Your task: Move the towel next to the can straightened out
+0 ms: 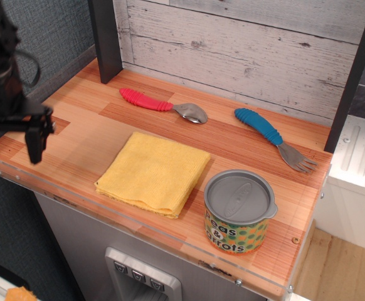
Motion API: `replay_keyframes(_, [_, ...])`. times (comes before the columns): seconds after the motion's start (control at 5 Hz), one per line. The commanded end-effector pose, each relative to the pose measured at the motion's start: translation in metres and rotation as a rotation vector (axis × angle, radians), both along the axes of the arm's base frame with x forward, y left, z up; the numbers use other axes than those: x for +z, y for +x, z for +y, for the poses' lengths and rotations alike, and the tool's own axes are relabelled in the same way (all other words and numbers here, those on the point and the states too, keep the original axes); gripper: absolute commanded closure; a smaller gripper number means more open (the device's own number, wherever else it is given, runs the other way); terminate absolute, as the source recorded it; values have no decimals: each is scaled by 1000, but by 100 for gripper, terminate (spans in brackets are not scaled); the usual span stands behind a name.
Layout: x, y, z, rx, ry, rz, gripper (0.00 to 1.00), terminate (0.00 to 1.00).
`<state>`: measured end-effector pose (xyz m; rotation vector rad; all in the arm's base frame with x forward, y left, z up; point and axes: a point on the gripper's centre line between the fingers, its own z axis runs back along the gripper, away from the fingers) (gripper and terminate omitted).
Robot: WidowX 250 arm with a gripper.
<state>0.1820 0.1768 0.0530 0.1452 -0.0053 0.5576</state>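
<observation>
looking nearly done, with towel (153,171) lying flat just beside can (239,212), and gripper (7,141) hanging empty, fingers spread apart, at the table's (82,125) left edge.

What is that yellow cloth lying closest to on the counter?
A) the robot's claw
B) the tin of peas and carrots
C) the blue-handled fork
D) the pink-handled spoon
B: the towel lies flat with its right corner just beside the can, while the spoon, fork and gripper sit farther off.
</observation>
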Motion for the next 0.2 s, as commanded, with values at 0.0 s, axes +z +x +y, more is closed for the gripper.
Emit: replay_keyframes(0.0, [12,-5,1,-1,30,-36,0,100])
